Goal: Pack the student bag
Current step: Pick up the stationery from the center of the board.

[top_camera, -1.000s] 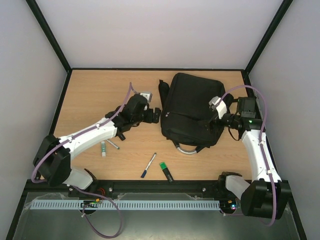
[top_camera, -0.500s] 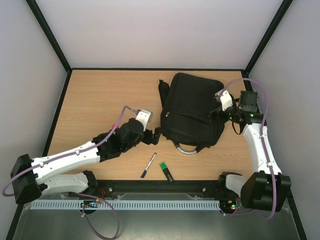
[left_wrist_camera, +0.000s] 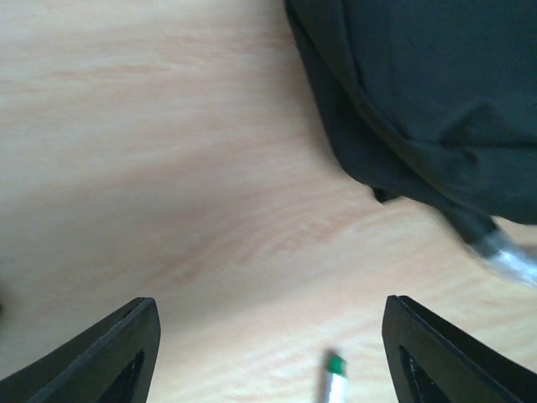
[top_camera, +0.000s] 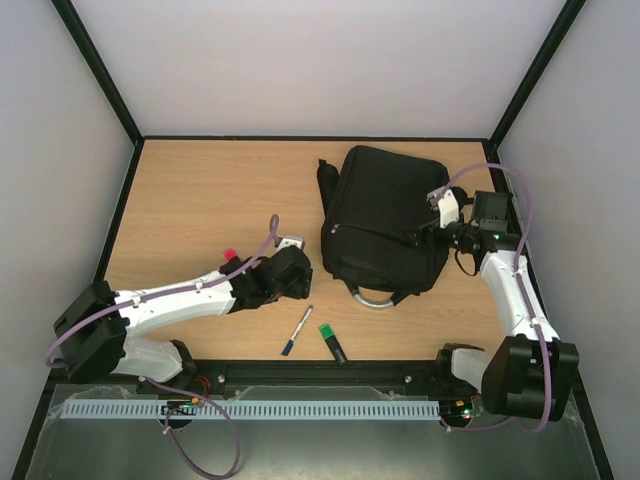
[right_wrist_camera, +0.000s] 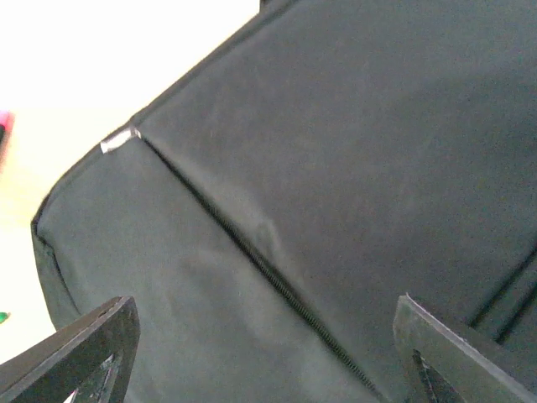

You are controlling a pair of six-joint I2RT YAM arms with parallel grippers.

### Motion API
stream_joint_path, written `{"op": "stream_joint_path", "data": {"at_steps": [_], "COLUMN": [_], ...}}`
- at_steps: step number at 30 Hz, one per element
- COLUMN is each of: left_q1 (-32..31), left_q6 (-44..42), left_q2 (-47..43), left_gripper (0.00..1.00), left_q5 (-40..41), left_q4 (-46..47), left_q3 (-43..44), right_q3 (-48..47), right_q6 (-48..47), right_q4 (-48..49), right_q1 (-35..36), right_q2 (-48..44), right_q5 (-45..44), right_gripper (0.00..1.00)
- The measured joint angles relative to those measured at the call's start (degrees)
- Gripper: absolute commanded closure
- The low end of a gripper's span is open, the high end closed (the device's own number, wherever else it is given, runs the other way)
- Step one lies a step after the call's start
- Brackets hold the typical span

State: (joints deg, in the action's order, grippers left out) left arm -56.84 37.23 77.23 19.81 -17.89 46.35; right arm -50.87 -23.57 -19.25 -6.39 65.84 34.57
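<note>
The student bag point(top_camera: 385, 220), a large black backpack with a silvery loop handle point(top_camera: 372, 297), lies flat right of the table's middle. My left gripper point(top_camera: 303, 282) is open and empty, low over bare wood just left of the bag's near corner. In the left wrist view point(left_wrist_camera: 268, 361) the bag point(left_wrist_camera: 419, 92) fills the top right and a green-tipped pen point(left_wrist_camera: 334, 379) lies between the fingers. My right gripper point(top_camera: 415, 237) is open over the bag's right side. In the right wrist view point(right_wrist_camera: 268, 361) a zipper line point(right_wrist_camera: 252, 252) runs across the black fabric between its fingers.
A thin pen point(top_camera: 297, 330) and a green marker point(top_camera: 333, 343) lie near the front edge, in front of the bag. A small pink object point(top_camera: 228, 254) sits beside the left forearm. Black frame rails border the table on all sides.
My left arm has pulled back from the bag's left edge toward the front, now covering small items on the left. My right gripper shifted slightly over the bag's right side.
</note>
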Motion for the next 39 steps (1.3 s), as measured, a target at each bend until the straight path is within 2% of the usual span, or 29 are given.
{"op": "stream_joint_path", "data": {"at_steps": [5,12,18,27,33,39], "left_q1": [-4.3,-11.9,-17.9,-21.3,-22.8,-23.3], "left_q6": [4.7,9.8,9.5,8.2,8.0,8.0], "left_q2": [-0.9,1.7,12.5,23.6,25.9,27.1], "left_gripper": [0.35,0.32,0.29,0.29,0.24,0.25], "left_q5": [-7.1,-13.2,-13.7,-13.8,-13.0,-12.5], "left_q4": [-3.9,-7.5,-10.3,-12.8,-15.4,-17.0], "left_q3": [0.6,2.0,8.8,16.5,18.1,18.2], "right_q3": [4.6,4.7,4.7,4.7,4.7,4.7], "right_q6": [0.4,1.3,1.5,1.5,1.5,1.4], "right_q4": [0.3,1.6,1.6,1.6,1.6,1.5], "right_q1": [0.0,0.0,0.0,0.0,0.0,0.0], "right_q2": [0.0,-0.6,-0.6,-0.6,-0.6,-0.2], "right_q5": [-0.8,-0.4,-0.5,-0.5,-0.5,-0.4], "right_gripper": [0.22,0.24,0.26,0.26,0.26,0.27]}}
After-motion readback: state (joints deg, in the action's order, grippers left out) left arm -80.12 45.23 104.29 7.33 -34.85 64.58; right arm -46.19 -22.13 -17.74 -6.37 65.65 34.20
